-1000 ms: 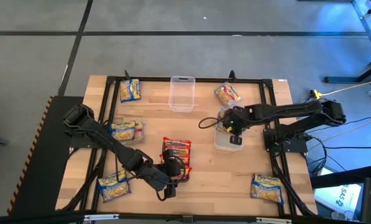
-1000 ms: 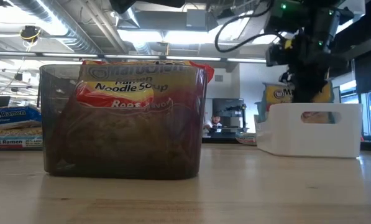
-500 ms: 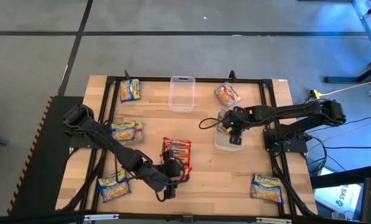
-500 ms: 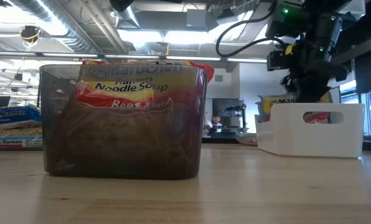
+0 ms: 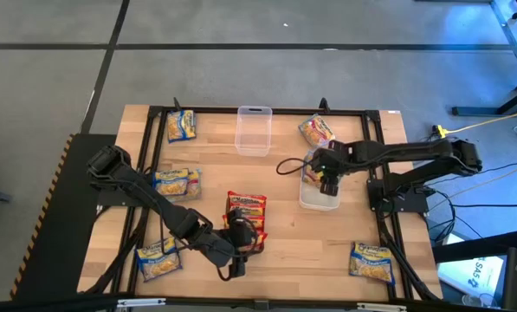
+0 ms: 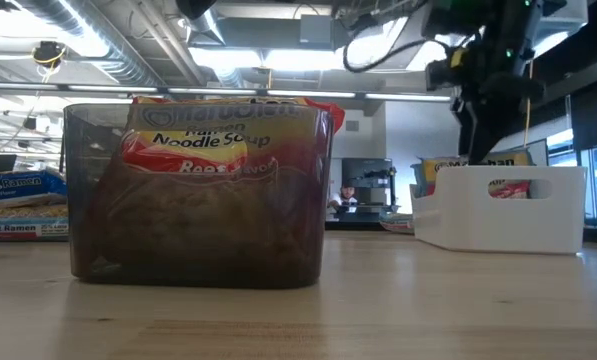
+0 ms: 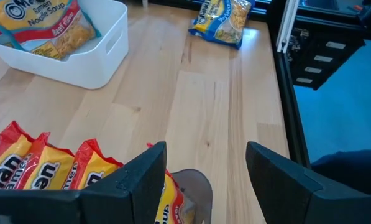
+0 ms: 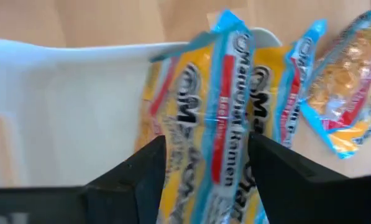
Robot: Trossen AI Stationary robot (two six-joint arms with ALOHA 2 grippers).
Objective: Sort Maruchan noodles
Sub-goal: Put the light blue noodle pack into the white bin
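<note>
Two spread-fingered pincers: right pincer (image 5: pixel 328 184) above white bin (image 5: pixel 319 201), left pincer (image 5: pixel 238 251) beside red packets (image 5: pixel 246 208).

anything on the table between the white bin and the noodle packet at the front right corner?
Nothing. In the high view, the stretch from the white bin to the front-right packet is bare wood; the left wrist view shows the same gap empty.

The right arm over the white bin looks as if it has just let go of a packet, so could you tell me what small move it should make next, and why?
Probably lift the right gripper straight up, clear of the white bin. Its fingers stand apart, and the noodle packet between them already sits in the bin, seemingly released. Rising first should avoid dragging it back out. The left gripper waits open at the grey bin.
</note>
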